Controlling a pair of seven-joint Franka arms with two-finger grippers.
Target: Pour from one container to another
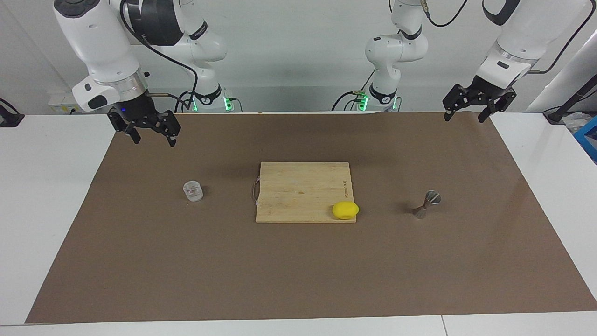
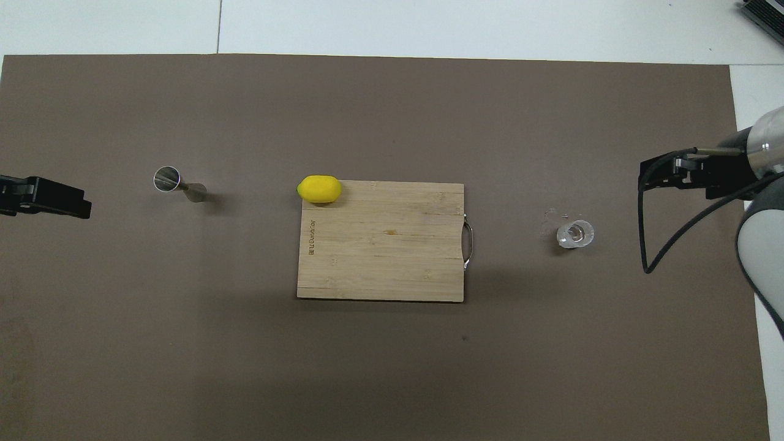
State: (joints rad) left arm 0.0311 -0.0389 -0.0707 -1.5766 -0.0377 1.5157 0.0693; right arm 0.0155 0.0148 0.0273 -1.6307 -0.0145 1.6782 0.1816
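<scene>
- While both of my arms wait raised above the brown mat (image 1: 298, 270), nothing is in either grip.
- My left gripper (image 1: 466, 115) hangs over the mat's edge at the left arm's end of the table, fingers spread apart and empty.
- My right gripper (image 1: 153, 138) hangs over the mat at the right arm's end, fingers likewise spread wide, pinching nothing.
- My glass tumbler (image 1: 193, 191) stands upright on the mat toward the right arm's end, well apart from the cutting board (image 1: 298, 186) and farther from the robots than my right gripper's spot.
- My metal jigger (image 1: 426, 204) stands upright on the mat toward the left arm's end, well apart from the board; from overhead its open upper cup (image 2: 166, 179) shows as a bright ring.
- The wooden board lies in the middle of the mat, between tumbler and jigger, its small handle facing the tumbler.
- A lemon (image 1: 345, 210) sits on the board's corner toward the jigger, at the edge farther from the robots.
</scene>
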